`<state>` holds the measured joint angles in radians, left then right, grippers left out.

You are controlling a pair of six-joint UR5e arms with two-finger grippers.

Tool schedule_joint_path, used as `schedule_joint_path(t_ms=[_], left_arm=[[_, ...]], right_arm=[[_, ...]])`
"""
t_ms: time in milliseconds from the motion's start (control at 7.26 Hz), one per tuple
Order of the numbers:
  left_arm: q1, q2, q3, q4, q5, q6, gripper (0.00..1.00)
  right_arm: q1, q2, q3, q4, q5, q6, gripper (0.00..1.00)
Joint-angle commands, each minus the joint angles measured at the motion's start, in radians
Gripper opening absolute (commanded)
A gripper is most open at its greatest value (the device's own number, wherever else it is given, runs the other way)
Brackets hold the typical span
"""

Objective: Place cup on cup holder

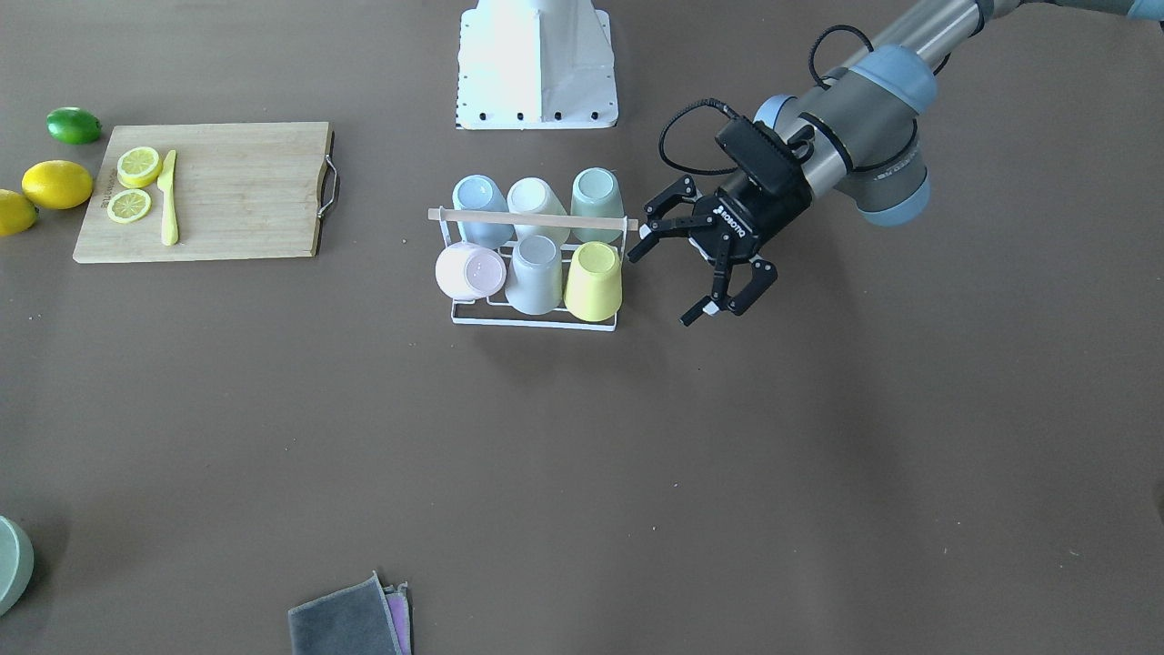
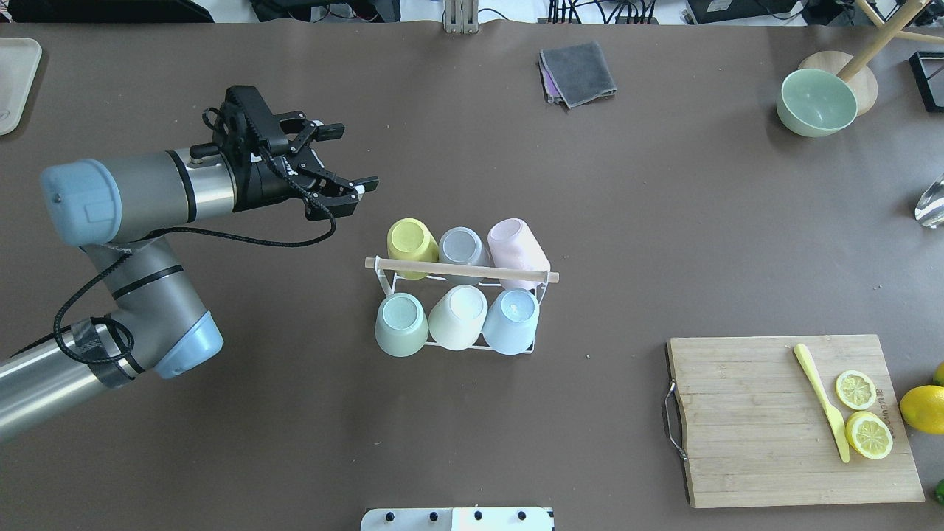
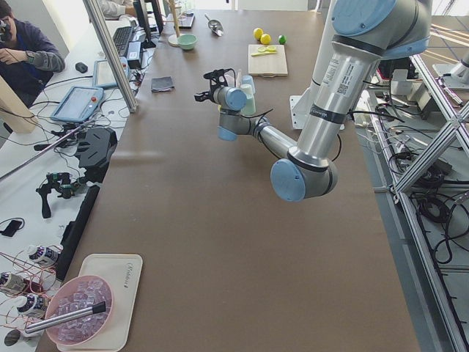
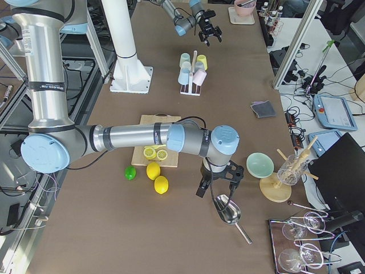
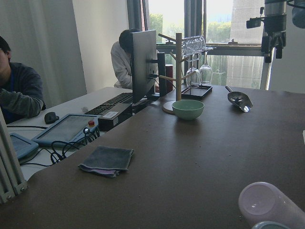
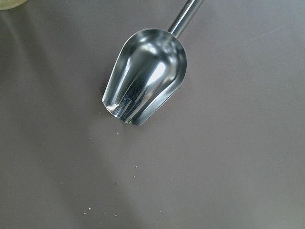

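The cup holder (image 2: 461, 270), a white wire rack with a light wooden bar, stands mid-table and carries several upturned cups on its prongs: yellow (image 2: 409, 240), grey (image 2: 463, 245), pink (image 2: 516, 247), green (image 2: 400, 322), white (image 2: 457, 317) and blue (image 2: 510, 319). My left gripper (image 2: 352, 157) is open and empty, hovering just beside the rack's yellow-cup end (image 1: 593, 280). It also shows in the front view (image 1: 662, 287). My right gripper (image 4: 219, 181) hangs over a metal scoop (image 6: 145, 78) far from the rack; it is open.
A wooden cutting board (image 2: 752, 420) holds lemon slices and a yellow knife. Whole lemons (image 1: 56, 184) and a lime (image 1: 73, 125) lie beside it. A green bowl (image 2: 815, 102) and a grey cloth (image 2: 577, 72) sit at the edge opposite the robot base. The robot base (image 1: 536, 64) is behind the rack.
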<state>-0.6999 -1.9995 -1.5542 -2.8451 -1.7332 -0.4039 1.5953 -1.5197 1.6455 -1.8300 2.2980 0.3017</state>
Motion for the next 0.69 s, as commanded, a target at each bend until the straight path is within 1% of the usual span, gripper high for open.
schedule_joint_path(t_ms=[0, 138, 413, 551], left_arm=[[-0.032, 0.011, -0.006, 0.311, -0.037, -0.074, 0.97], [-0.064, 0.011, -0.006, 0.464, -0.066, -0.075, 0.97], [-0.134, 0.015, -0.007, 0.718, -0.216, -0.073, 0.97], [-0.18, 0.053, -0.032, 0.825, -0.274, -0.069, 0.97]], right_arm=[[0.0, 0.001, 0.0, 0.0, 0.0, 0.0, 1.0], [0.0, 0.0, -0.001, 0.0, 0.0, 0.0, 1.0], [0.0, -0.001, -0.001, 0.0, 0.001, 0.002, 1.0], [0.0, -0.001, -0.001, 0.0, 0.001, 0.002, 1.0]])
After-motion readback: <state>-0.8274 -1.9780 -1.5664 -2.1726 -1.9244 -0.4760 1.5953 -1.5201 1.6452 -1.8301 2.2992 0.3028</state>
